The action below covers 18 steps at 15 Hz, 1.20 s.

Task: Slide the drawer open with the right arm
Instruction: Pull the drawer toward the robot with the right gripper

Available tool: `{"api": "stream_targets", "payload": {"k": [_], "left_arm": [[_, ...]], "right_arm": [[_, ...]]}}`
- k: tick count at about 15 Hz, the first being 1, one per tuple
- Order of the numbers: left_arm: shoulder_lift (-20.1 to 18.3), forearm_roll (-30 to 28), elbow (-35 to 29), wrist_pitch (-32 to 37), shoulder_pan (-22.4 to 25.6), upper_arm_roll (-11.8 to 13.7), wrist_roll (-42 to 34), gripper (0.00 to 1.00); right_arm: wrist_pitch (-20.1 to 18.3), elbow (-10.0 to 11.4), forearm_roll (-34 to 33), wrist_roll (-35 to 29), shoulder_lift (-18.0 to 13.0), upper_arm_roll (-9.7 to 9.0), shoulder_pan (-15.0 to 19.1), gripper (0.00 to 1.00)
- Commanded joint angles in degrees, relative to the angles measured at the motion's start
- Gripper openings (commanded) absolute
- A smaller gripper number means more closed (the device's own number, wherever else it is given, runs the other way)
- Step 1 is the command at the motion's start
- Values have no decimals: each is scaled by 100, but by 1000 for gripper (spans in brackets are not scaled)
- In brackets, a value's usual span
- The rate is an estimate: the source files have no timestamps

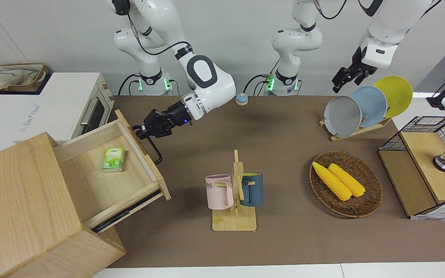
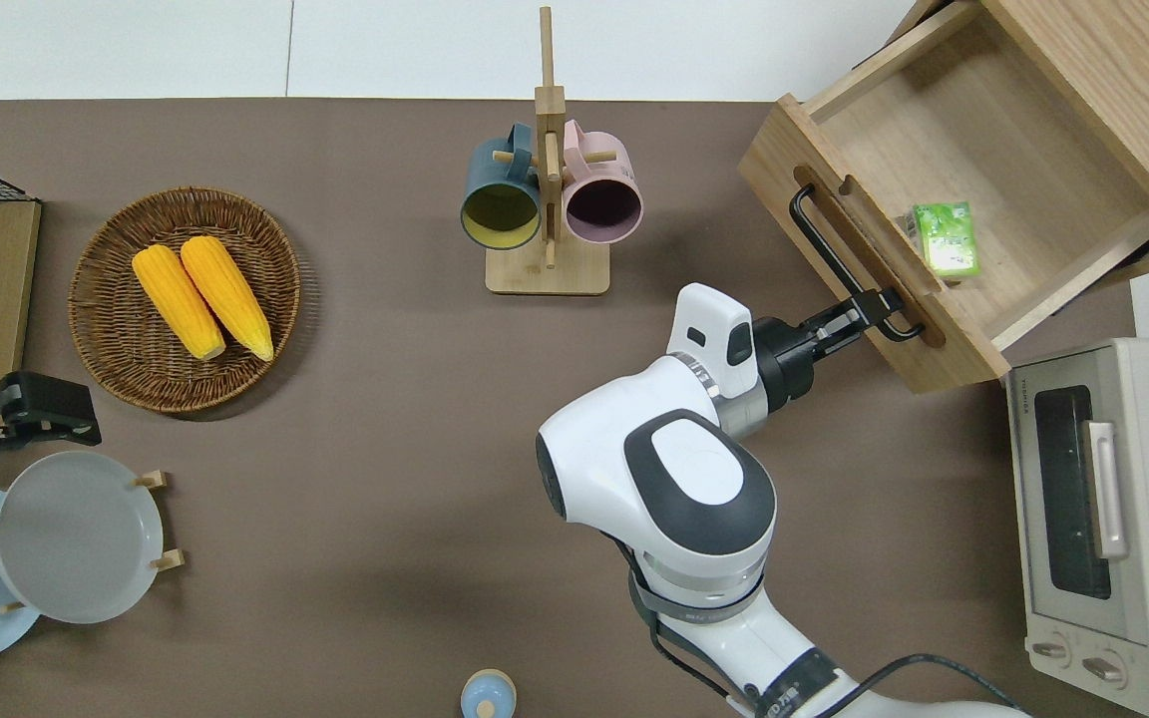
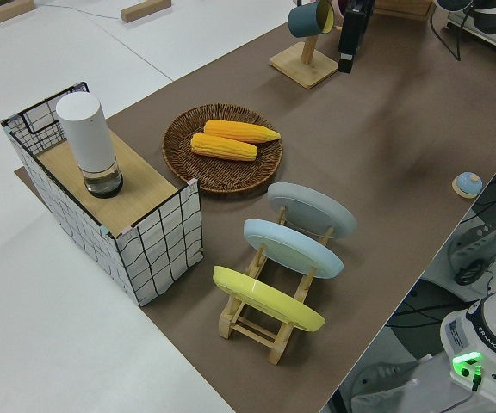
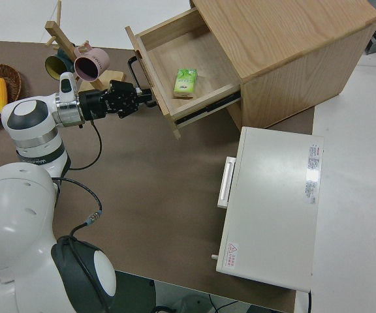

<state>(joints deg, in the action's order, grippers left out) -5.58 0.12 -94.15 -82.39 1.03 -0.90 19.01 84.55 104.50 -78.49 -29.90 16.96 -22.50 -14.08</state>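
The right pincer (image 2: 879, 309) is clamped on the black bar handle (image 2: 839, 264) of the drawer (image 2: 973, 150), which stands pulled well out of its pale wooden box (image 1: 17, 200) at the right arm's end of the counter (image 2: 385, 449). A small green packet (image 2: 946, 239) lies inside the drawer. The left arm is parked, and its pincer (image 1: 347, 77) stands open.

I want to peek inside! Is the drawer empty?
No, a small green box lies on the floor of the open drawer, near its front panel.

Two corn cobs (image 1: 338, 180) in a basket (image 1: 369, 206) — mugs (image 1: 219, 192) racked nearby
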Motion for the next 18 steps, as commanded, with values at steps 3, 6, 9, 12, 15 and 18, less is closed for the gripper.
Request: {"api": "stream_targets", "payload": {"k": [3,6,9,12,15,18], "left_arm": [[-49,-21,2,12,-24,29,-55,993],[-49,-21,2,12,-24,29,-55,993],[-49,-21,2,12,-24,29,-55,993],[-49,-21,2,12,-24,29,-55,993],[-49,-21,2,12,-24,20,-64,993],[-49,-21,2,12,-24,29,-55,993]], "right_arm": [[-334,-132,255,169,-53,-359,10,0],[-448,-158,360,143,-53,-482,10,0],[-554,-158,396,134,-61,-623,10,0],[-633,-167,589,116,-88,-746,-7,0],[-773,-412,817,64,-88,-861,-33,0],[-782,-448,871,63,-88,-878,-42,94]]}}
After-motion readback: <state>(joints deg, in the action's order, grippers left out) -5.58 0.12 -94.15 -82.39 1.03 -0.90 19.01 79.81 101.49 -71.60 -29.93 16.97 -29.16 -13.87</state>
